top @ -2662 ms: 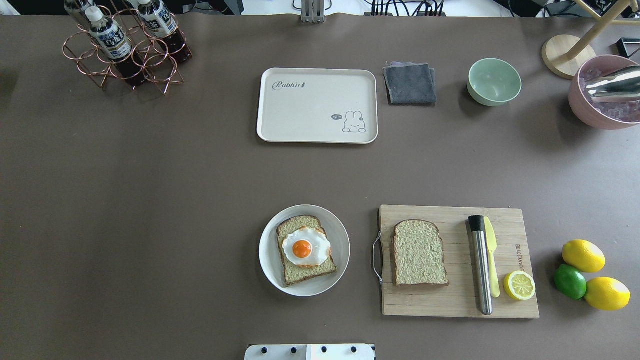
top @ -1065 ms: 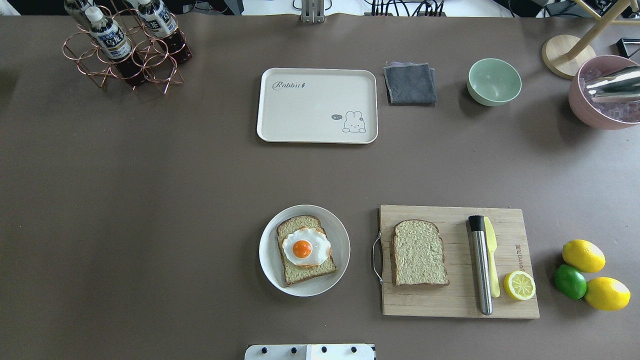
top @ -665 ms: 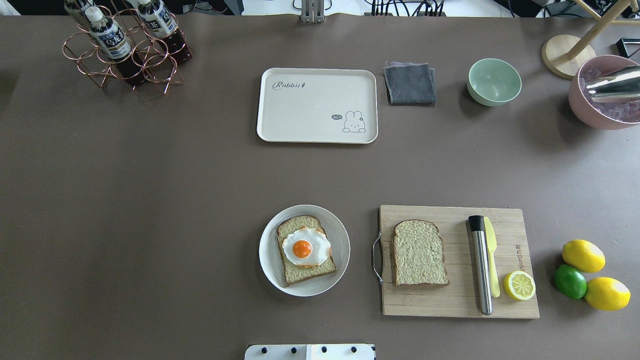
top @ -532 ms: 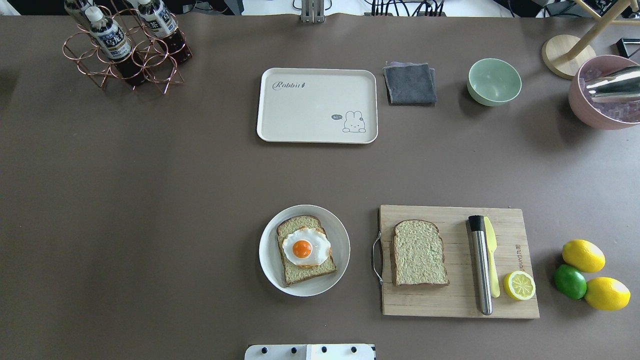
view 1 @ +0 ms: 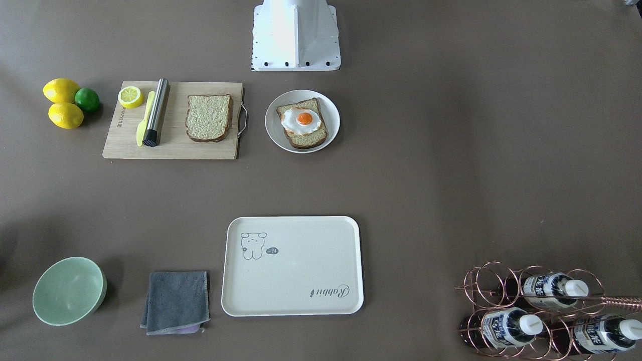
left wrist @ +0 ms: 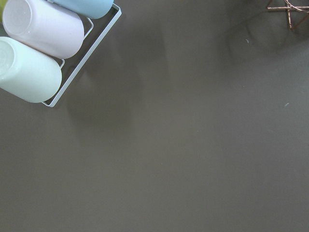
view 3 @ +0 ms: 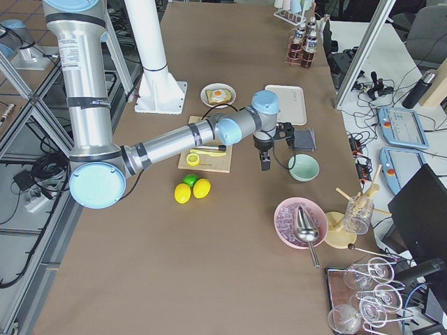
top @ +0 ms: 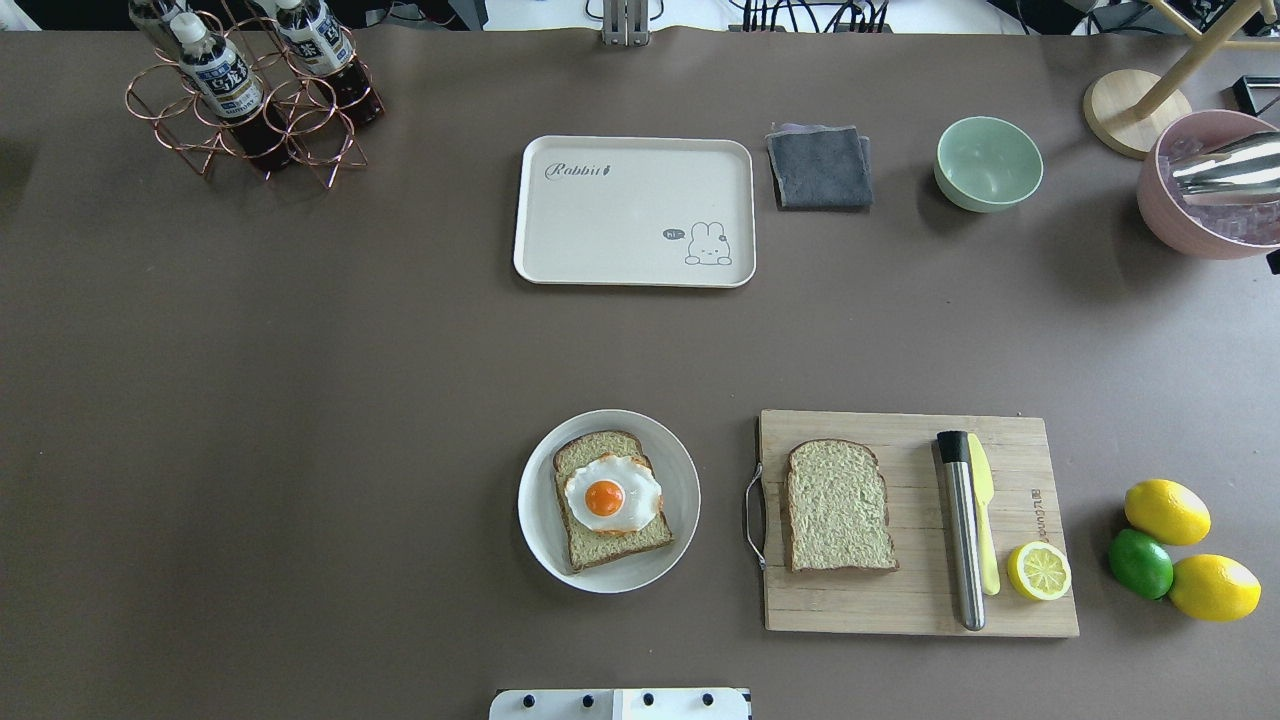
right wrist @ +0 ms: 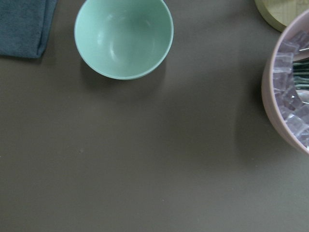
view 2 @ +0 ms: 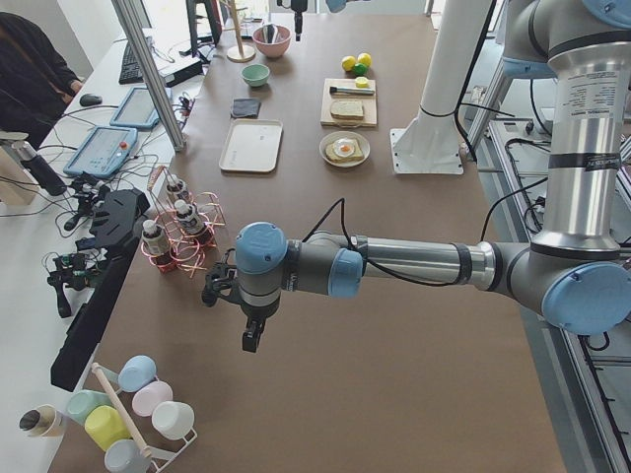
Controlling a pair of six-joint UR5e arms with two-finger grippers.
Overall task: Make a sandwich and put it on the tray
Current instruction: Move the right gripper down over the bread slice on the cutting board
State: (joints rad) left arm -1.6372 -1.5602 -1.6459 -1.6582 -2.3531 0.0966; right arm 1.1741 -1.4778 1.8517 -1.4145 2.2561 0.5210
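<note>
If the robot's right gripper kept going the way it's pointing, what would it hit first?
Probably bare table. The right gripper points straight down, and its wrist camera shows the green bowl and pink bowl only at the edges.

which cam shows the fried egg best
The overhead exterior view: the fried egg is largest and unobstructed on its bread slice. Front-facing shows it smaller; both side views show it tiny; the wrist cameras miss it.
</note>
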